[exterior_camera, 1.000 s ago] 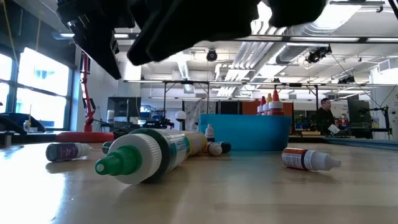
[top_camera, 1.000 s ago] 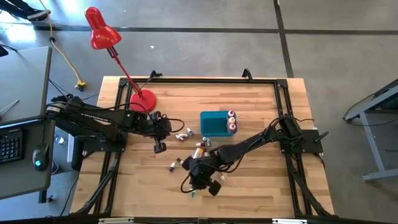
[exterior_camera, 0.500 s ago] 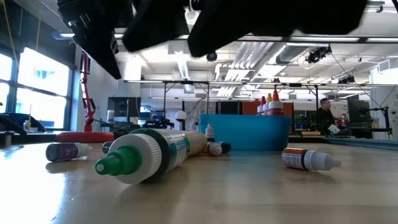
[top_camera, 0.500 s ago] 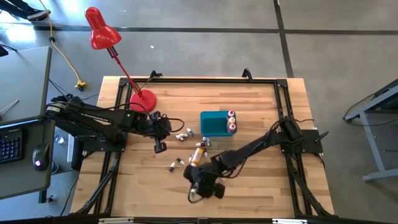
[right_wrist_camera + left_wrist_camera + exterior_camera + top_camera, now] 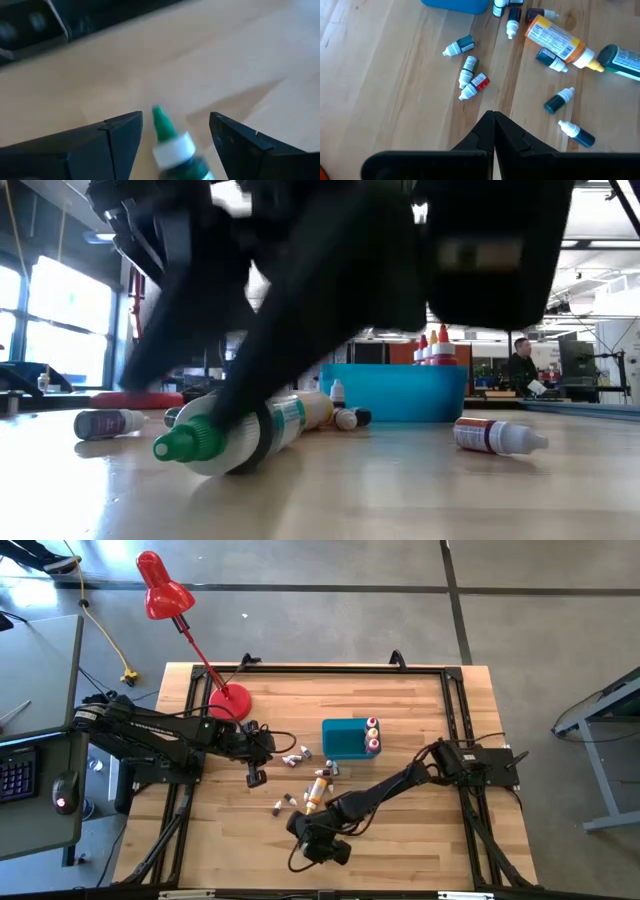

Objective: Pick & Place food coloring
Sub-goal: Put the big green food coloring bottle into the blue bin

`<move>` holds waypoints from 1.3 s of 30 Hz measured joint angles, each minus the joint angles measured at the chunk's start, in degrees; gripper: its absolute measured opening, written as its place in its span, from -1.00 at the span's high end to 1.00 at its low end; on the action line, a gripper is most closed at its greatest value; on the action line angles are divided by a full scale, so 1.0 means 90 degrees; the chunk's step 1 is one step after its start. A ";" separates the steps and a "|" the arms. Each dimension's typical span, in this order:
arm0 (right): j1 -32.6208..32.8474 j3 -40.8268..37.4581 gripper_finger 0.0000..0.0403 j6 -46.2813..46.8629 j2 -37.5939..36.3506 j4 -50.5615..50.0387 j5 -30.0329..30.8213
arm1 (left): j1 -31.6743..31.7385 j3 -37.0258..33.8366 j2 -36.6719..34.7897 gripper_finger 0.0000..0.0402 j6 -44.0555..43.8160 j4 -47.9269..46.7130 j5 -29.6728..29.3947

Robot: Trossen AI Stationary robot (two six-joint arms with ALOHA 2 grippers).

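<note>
Food coloring bottles lie scattered on the wooden table [image 5: 400, 830], most of them in a loose cluster just beside the blue bin [image 5: 343, 738]. Three bottles with red and orange tips stand upright inside the bin [image 5: 372, 735], along its edge on the right arm's side.

One large green-tipped bottle [image 5: 228, 433] lies on its side at the near edge of the table, well apart from the bin. Its green nozzle points away from the right arm. The right claw [image 5: 172, 137] is lowered around this bottle, its two dark fingers [image 5: 117, 135] spread apart with the nozzle and white collar between them. Neither finger appears to touch the bottle. In the low view the right arm shows as a dark shape slanting down over the bottle.

The left claw [image 5: 493, 131] hovers above the table near the red lamp base [image 5: 229, 701], its fingers pressed together and holding nothing. Below it lie several small bottles on their sides: a large orange bottle with a yellow tip [image 5: 559, 42], dark teal ones with white caps [image 5: 559, 100], and a red-labelled one [image 5: 475, 87].

A red desk lamp [image 5: 160, 588] leans out over the table's far corner on the left arm's side. A person [image 5: 521, 365] shows far back in the room.
</note>
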 joint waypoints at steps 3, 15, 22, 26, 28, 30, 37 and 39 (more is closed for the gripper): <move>-0.0008 0.0088 -0.10 -0.0105 0.0146 -0.0265 0.0083 | 0.0000 0.0000 0.0000 1.00 0.0031 -0.0002 0.0003; -0.0175 0.0096 0.12 -0.0267 0.0222 -0.0762 0.0212 | 0.0000 0.0000 0.0000 1.00 0.0073 -0.0002 0.0003; -0.0166 0.0097 0.41 -0.0582 0.0215 -0.0856 0.0396 | 0.0000 0.0000 0.0000 1.00 0.0073 -0.0002 0.0004; -0.0166 0.0097 0.42 -0.0440 0.0199 -0.0872 0.0598 | 0.0000 0.0000 0.0000 1.00 0.0073 -0.0004 0.0003; -0.0166 0.0097 0.38 -0.0427 0.0194 -0.0875 0.0689 | 0.0000 0.0000 0.0000 1.00 0.0073 -0.0004 0.0003; -0.0166 0.0092 0.33 -0.0421 0.0151 -0.0897 0.0806 | 0.0000 0.0000 0.0000 1.00 0.0073 -0.0002 0.0005; -0.0210 0.0053 0.44 0.0290 -0.0522 -0.0967 0.1106 | 0.0000 0.0000 -0.0002 1.00 0.0073 0.0014 -0.0004; -0.0191 0.0073 0.44 0.0563 -0.0880 -0.0887 0.1259 | 0.0000 0.0000 -0.0002 1.00 0.0073 0.0016 -0.0030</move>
